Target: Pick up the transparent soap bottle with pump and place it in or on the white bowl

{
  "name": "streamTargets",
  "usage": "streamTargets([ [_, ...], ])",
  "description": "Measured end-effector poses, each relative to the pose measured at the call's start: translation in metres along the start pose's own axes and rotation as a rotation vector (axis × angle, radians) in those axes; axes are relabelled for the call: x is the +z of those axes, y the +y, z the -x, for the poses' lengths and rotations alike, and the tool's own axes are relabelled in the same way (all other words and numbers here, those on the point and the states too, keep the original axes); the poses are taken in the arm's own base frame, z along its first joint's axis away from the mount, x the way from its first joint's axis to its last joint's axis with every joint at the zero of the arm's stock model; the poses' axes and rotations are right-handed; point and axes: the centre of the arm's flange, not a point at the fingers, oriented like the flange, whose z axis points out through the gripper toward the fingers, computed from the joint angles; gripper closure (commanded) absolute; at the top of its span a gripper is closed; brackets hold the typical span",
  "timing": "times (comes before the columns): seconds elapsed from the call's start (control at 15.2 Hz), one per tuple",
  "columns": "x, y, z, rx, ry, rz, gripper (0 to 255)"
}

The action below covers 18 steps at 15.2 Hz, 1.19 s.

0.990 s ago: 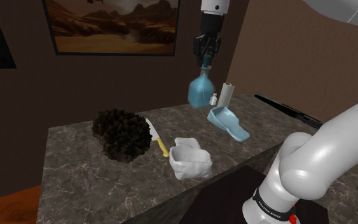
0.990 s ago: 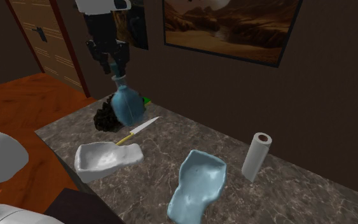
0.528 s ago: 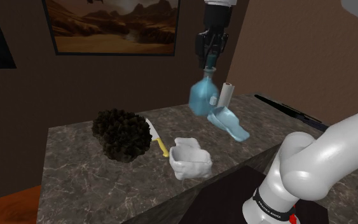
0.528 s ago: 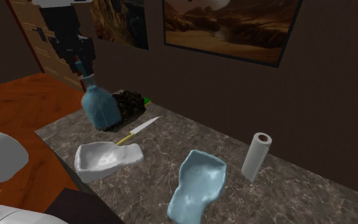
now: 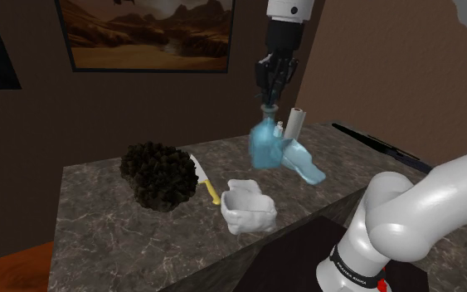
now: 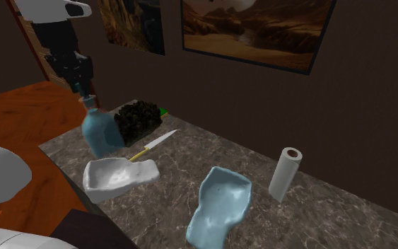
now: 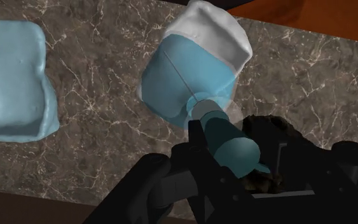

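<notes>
A translucent blue soap bottle [image 5: 266, 146] hangs in the air, tilted, with my gripper [image 5: 271, 93] shut on its pump neck. In the second exterior view the bottle [image 6: 100, 131] hangs under the gripper [image 6: 78, 79], above the near left end of the counter. The white bowl [image 5: 250, 208] [image 6: 119, 175] rests on the dark marble counter [image 5: 107, 224] near its front edge. Along the gripper [image 7: 234, 150], the bottle's body [image 7: 174, 83] overlaps the bowl [image 7: 217, 30], which lies below and partly behind it.
A pale blue dish [image 5: 304, 163] [image 6: 220, 204] [image 7: 15, 83] and a paper roll [image 5: 294, 123] [image 6: 285, 173] stand past the bowl. A yellow-handled knife [image 5: 204, 178] [image 6: 155, 144] lies beside a dark bushy lump [image 5: 161, 175] [image 6: 138, 119]. A brown wall with pictures backs the counter.
The gripper has carried the bottle toward the second exterior view's left and downward, from over the knife to above the bowl's end. The bottle now tilts more.
</notes>
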Motion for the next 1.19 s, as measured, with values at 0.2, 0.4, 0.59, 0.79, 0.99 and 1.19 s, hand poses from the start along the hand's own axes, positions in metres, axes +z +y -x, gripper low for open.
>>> streamTargets([
  [0.2, 0.016, -0.001, -0.001, 0.000, 0.000, 0.000, 255],
  [0.4, 0.031, -0.001, -0.001, 0.000, 0.000, 0.000, 255],
  [0.59, 0.048, -0.002, -0.001, 0.000, 0.000, 0.000, 255],
  [0.79, 0.064, -0.003, 0.000, 0.000, 0.000, 0.000, 255],
  [0.99, 0.079, -0.003, 0.002, 0.000, 0.000, 0.000, 255],
  [1.19, 0.095, -0.004, 0.002, 0.000, 0.000, 0.000, 255],
])
